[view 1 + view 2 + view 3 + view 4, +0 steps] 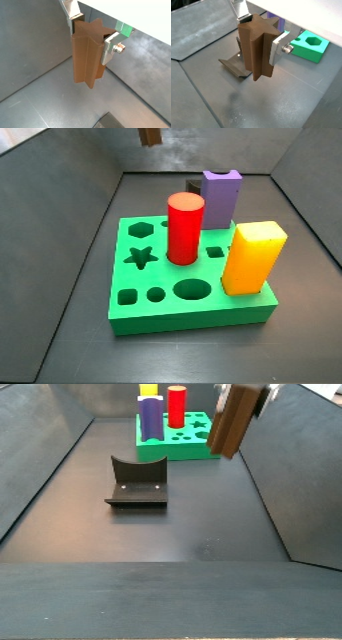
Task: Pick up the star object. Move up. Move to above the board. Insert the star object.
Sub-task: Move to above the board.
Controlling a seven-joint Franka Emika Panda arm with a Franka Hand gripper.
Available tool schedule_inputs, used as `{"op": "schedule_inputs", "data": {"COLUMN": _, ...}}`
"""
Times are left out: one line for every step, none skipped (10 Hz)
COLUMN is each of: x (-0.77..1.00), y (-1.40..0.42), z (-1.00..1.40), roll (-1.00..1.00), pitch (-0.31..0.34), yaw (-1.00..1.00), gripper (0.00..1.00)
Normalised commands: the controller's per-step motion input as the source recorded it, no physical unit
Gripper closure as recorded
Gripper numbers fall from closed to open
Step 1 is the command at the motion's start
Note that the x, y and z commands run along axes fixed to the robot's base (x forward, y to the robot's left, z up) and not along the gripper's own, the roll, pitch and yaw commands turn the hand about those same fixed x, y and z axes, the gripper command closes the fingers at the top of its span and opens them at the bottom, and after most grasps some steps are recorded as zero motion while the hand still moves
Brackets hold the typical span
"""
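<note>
Gripper [256, 34] clenched on the star object [256, 50], silver fingers [279, 47] pressed against its upper flanks in both wrist views. The peg [235, 421] hangs upright, clear of the floor, near the board [183, 440] and off to one side of the fixture [138, 482].

hand [256, 37] holds star object [256, 50] above floor; fixture [138, 482] before board [181, 442]

No text, label, brand or number could be read anywhere — not on the board [201, 320], not on the star object [256, 47] held aloft in the claw [256, 36], not on the fixture [138, 482].
</note>
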Motion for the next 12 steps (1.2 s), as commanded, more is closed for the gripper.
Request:
{"op": "schedule_inputs", "data": {"x": -0.14, "y": -0.07, "z": 1.0, "roll": 0.13, "pitch": 0.037, "yaw": 0.03, "gripper": 1.0}}
{"op": "schedule_inputs", "data": {"x": -0.11, "y": -0.06, "z": 0.98, "roll": 0.1, "pitch": 0.041, "yaw": 0.03, "gripper": 1.0}}
{"op": "schedule_inputs", "data": {"x": -0.09, "y": -0.05, "z": 0.87, "roll": 0.1, "pitch": 0.048, "yaw": 0.03, "gripper": 1.0}}
{"op": "schedule_inputs", "data": {"x": -0.04, "y": -0.03, "z": 0.65, "roll": 0.08, "pitch": 0.064, "yaw": 0.03, "gripper": 1.0}}
{"op": "schedule_inputs", "data": {"x": -0.01, "y": -0.01, "z": 0.49, "roll": 0.08, "pitch": 0.084, "yaw": 0.03, "gripper": 1.0}}
{"op": "schedule_inputs", "data": {"x": 0.0, "y": -0.01, "z": 0.32, "roll": 0.09, "pitch": 0.096, "yaw": 0.03, "gripper": 1.0}}
{"op": "schedule_inputs", "data": {"x": 0.26, "y": -1.0, "z": 0.19, "roll": -0.13, "pitch": 1.0, "yaw": -0.21, "gripper": 1.0}}
{"op": "schedule_inputs", "data": {"x": 0.27, "y": -1.0, "z": 0.16, "roll": -0.11, "pitch": 0.942, "yaw": -0.18, "gripper": 1.0}}
{"op": "schedule_inputs", "data": {"x": 0.29, "y": -1.0, "z": 0.17, "roll": -0.11, "pitch": 0.787, "yaw": -0.1, "gripper": 1.0}}
{"op": "schedule_inputs", "data": {"x": 0.3, "y": -1.0, "z": 0.17, "roll": -0.14, "pitch": 0.579, "yaw": -0.06, "gripper": 1.0}}
{"op": "schedule_inputs", "data": {"x": 0.3, "y": -1.0, "z": 0.17, "roll": -0.09, "pitch": 0.385, "yaw": -0.03, "gripper": 1.0}}
{"op": "schedule_inputs", "data": {"x": 0.3, "y": -1.0, "z": 0.17, "roll": -0.04, "pitch": 0.244, "yaw": -0.01, "gripper": 1.0}}
